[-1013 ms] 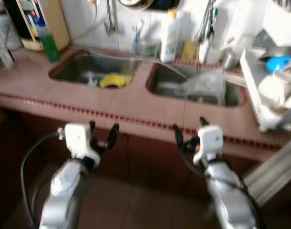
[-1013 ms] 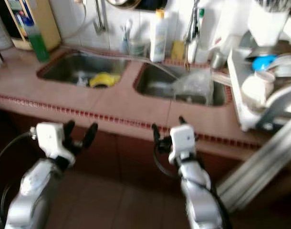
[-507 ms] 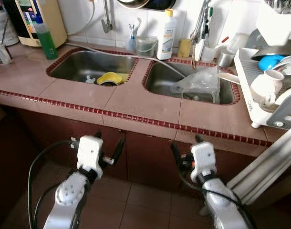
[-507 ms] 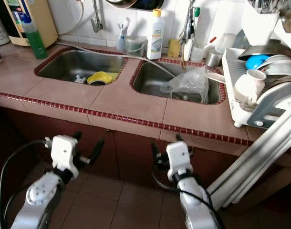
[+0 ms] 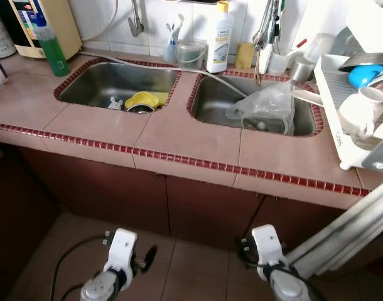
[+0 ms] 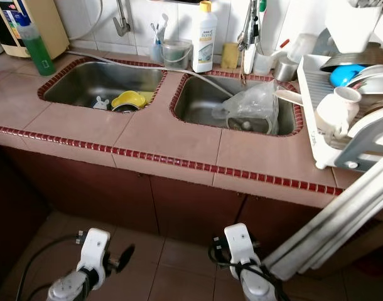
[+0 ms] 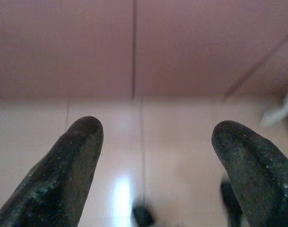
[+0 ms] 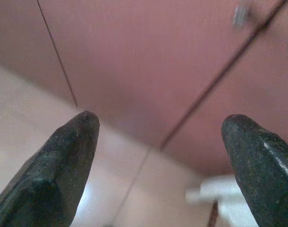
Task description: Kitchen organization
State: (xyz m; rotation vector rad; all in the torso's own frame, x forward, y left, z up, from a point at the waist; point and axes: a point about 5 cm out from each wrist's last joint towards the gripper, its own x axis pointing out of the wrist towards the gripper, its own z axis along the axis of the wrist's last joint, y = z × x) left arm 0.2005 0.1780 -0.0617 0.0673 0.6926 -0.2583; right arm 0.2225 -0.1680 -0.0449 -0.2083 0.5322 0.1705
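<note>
Low before the cabinet doors point(image 5: 198, 210), over the tiled floor point(image 5: 66, 244): left hand point(image 7: 156, 156) and right hand point(image 8: 160, 151), both with fingers spread wide and holding nothing, each pointed at the doors and floor. Well above and beyond both hands: pink tiled counter point(image 5: 191, 135) with red trim, two steel sinks set in it. Left sink point(image 5: 97, 81): yellow bowl point(image 5: 141, 100) near its right wall, a small pale item beside it, too small to identify. Right sink point(image 5: 210, 100): crumpled clear bag point(image 5: 267, 110), toward the right end. Along the back wall: green bottle point(image 5: 53, 53) at the far left corner of the counter, beside a tan appliance point(image 5: 44, 25); tap point(image 5: 136, 25) above the left sink; clear cup point(image 5: 190, 55) and white bottle point(image 5: 220, 37) between the sinks; yellow sponge point(image 5: 244, 55) next to the bottle. Far right end of the counter: white dish rack point(image 5: 351, 119) holding a white mug point(image 5: 358, 110), plates and a blue bowl point(image 5: 364, 74). White slanted bars point(image 5: 342, 232) cross the lower right, near the right hand.
</note>
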